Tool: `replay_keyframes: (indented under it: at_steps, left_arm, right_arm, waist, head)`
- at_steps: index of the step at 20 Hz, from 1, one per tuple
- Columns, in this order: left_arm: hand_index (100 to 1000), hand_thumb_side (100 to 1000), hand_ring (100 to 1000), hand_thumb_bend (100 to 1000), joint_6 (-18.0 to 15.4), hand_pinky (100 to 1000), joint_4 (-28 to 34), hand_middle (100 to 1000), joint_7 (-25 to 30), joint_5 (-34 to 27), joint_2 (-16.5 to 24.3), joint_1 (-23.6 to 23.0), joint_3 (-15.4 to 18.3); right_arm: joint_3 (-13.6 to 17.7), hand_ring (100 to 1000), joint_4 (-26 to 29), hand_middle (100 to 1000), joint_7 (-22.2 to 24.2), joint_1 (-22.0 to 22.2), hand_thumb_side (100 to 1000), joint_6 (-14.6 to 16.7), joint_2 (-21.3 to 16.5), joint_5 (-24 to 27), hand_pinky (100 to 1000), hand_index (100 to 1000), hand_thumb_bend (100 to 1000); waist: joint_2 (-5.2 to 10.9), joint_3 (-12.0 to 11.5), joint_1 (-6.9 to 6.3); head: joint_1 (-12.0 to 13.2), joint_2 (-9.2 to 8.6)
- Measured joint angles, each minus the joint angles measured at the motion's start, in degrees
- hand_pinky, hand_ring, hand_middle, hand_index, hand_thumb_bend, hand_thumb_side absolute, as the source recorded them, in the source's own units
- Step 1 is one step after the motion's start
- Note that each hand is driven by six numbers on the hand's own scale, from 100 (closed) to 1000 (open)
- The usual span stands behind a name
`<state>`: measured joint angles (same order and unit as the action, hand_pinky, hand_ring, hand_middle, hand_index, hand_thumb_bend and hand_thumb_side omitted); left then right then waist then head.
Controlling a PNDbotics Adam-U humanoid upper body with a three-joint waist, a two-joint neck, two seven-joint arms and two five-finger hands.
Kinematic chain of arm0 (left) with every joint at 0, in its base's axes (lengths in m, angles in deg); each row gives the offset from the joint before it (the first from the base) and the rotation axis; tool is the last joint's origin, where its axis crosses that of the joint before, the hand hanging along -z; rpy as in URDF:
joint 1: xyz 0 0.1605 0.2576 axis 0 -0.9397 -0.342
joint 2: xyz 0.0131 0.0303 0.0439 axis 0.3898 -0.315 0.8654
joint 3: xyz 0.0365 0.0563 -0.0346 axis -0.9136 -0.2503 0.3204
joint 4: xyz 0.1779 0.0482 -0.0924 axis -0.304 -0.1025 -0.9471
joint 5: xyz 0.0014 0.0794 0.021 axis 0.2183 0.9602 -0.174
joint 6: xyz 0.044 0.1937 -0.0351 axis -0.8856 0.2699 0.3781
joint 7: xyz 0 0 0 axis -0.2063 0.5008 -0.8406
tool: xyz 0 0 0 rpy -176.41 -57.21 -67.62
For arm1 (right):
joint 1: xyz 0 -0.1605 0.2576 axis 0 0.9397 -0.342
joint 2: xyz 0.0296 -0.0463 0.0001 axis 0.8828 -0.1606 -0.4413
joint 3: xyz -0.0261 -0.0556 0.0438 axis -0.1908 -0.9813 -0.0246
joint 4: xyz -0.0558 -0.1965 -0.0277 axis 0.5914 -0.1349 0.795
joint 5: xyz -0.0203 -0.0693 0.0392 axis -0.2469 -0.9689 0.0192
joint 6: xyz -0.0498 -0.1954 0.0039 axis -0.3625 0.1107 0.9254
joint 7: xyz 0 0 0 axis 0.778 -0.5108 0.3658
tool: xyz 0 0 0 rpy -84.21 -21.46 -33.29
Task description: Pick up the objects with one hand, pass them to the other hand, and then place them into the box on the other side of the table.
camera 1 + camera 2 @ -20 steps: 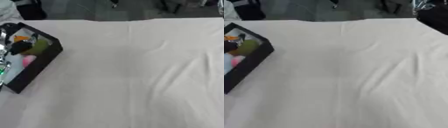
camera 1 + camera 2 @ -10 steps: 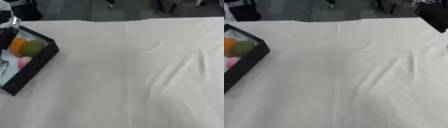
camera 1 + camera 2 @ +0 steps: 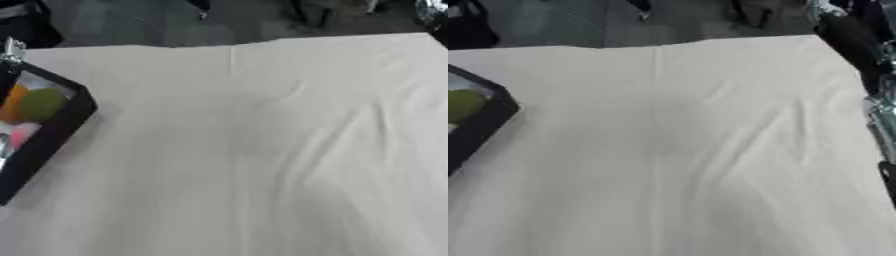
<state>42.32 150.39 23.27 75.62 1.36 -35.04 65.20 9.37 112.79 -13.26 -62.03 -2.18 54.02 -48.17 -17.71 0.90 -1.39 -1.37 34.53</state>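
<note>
One box (image 3: 54,131) shows, at the left edge of the frame, a little above the middle. It is black, with low straight walls, and it sits askew on the table, one corner pointing toward the middle of the picture. Only part of it is in view; the rest runs off the left edge.

Inside the box three coloured things can be counted. A round green thing (image 3: 42,103) lies nearest the box's right corner. An orange thing (image 3: 15,102) sits just beside it on the left, touching or nearly touching it. A pink thing (image 3: 21,135) lies below those two, lower in the box. What each one is cannot be made out beyond colour and rough shape. A small silver part (image 3: 14,49) shows at the upper left, just above the box's far rim; whether it belongs to the left hand cannot be told.

One table (image 3: 262,150) fills most of the frame, covered by a single pale cloth with soft creases running from the upper right down toward the lower middle.

Along the right edge of the right eye view one dark arm (image 3: 852,45) with silver parts comes down from the upper right corner. Neither hand shows clearly, so the set of the fingers cannot be told.
</note>
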Motion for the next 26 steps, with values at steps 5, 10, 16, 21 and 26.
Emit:
replay_keyframes:
  at_steps: [5,10,16,21,26]
  left_arm:
    - [832,703,875,537,-3.2,721,2.1,772,2.0,-5.4,-1.9,-2.3,0.0]
    - [875,727,916,526,-5.2,735,3.3,805,2.9,-8.4,-4.0,-4.2,0.4]
    - [875,726,938,530,-6.5,742,3.4,838,3.5,-10.0,-6.0,-6.1,0.8]
    - [902,735,979,519,-7.5,760,3.4,893,3.6,-10.0,-8.3,-6.5,0.8]
    - [876,718,952,510,-8.2,734,3.7,868,3.2,-7.9,-11.0,-6.9,1.3]
  right_arm:
    - [1.1,911,-2.2,769,-1.5,2.7,407,1.9,0.0,4.5,792,793,215]
    - [2.0,939,-3.6,825,-2.7,4.8,446,3.3,0.5,7.8,792,811,194]
    - [2.5,923,-4.9,817,-2.6,6.2,454,3.7,1.2,10.1,789,814,205]
    - [2.9,945,-5.7,869,-2.2,6.9,459,4.5,2.6,10.1,792,838,227]
    - [3.1,953,-6.3,850,-0.9,7.6,441,6.0,3.5,10.0,794,835,231]
  waist:
    - [0.0,0.0,-0.75]
    - [0.0,0.0,-1.36]
    - [-0.01,-0.1,-1.91]
    - [-0.02,-0.1,-2.16]
    - [-0.03,-0.1,-2.77]
  head:
    - [-0.6,-0.47]
    - [-0.6,-0.49]
    - [0.2,-0.49]
    - [-0.9,-0.69]
    - [-0.8,-0.16]
